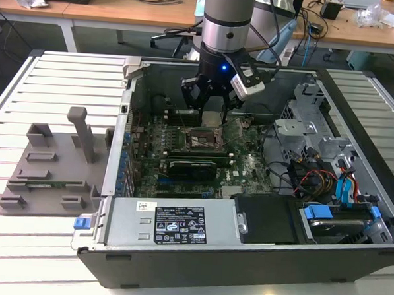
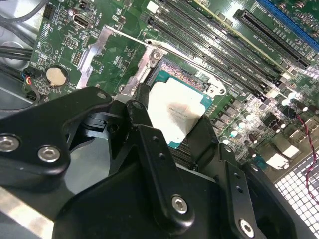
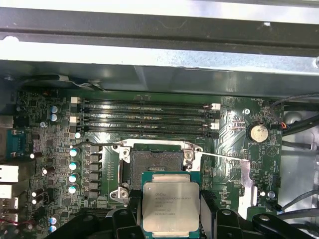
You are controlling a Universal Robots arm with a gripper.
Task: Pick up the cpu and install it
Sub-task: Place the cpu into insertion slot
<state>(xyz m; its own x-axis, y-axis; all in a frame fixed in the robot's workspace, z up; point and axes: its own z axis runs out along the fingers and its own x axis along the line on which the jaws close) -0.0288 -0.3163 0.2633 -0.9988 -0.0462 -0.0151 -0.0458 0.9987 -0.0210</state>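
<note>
The cpu (image 3: pixel 170 204), a flat square chip with a silvery top and green rim, is clamped by two opposite edges between the black fingers (image 3: pixel 207 209) of my gripper (image 3: pixel 170 213). It hangs level, just off to one side of the open black socket (image 3: pixel 155 162) on the green motherboard and partly overlapping its frame. In the second wrist view the cpu (image 2: pixel 177 112) sits between the fingers (image 2: pixel 141 115) of the gripper (image 2: pixel 174 127), over the metal socket frame (image 2: pixel 149 59). In the exterior view the gripper (image 1: pixel 211 102) is inside the computer case, with the cpu (image 1: pixel 212 117) above the socket (image 1: pixel 201 140).
The socket's thin lever (image 3: pixel 224 158) is swung out. Memory slots (image 3: pixel 144 117) and a coin battery (image 3: pixel 258 132) lie beside the socket. The case wall (image 3: pixel 149 30) is close behind. A drive cage and cables (image 1: pixel 328 174) fill the exterior view's right. A grey fixture plate (image 1: pixel 50 173) lies outside the case.
</note>
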